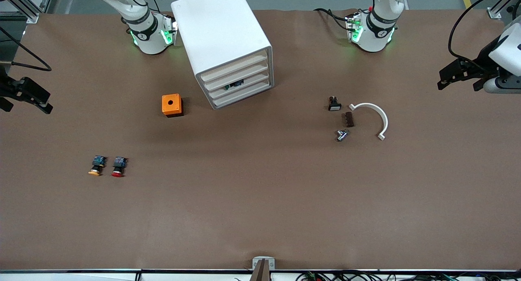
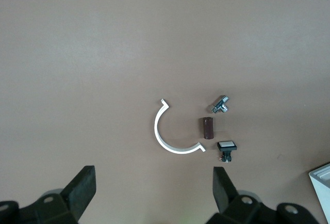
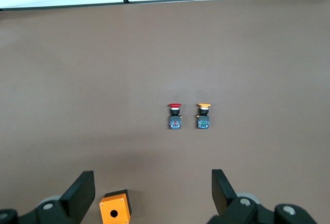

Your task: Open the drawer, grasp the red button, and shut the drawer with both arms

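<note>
The white cabinet [image 1: 220, 28] stands between the arm bases, and its four stacked drawers [image 1: 240, 82] all sit pushed in. A small dark part shows in a gap at the third drawer. The red-capped button [image 1: 118, 167] lies on the table toward the right arm's end, beside a yellow-capped one [image 1: 96, 166]. Both also show in the right wrist view, red [image 3: 175, 115] and yellow [image 3: 203, 115]. My right gripper [image 1: 48, 103] is open and empty, held high over the table's edge at that end [image 3: 153, 193]. My left gripper [image 1: 441, 80] is open and empty over the table at its own end [image 2: 153, 193].
An orange cube with a hole [image 1: 171, 105] sits beside the cabinet toward the right arm's end. Toward the left arm's end lie a white half-ring [image 1: 376, 116], a brown block [image 1: 349, 119], a metal fitting [image 1: 342, 135] and a square white-capped switch [image 1: 334, 104].
</note>
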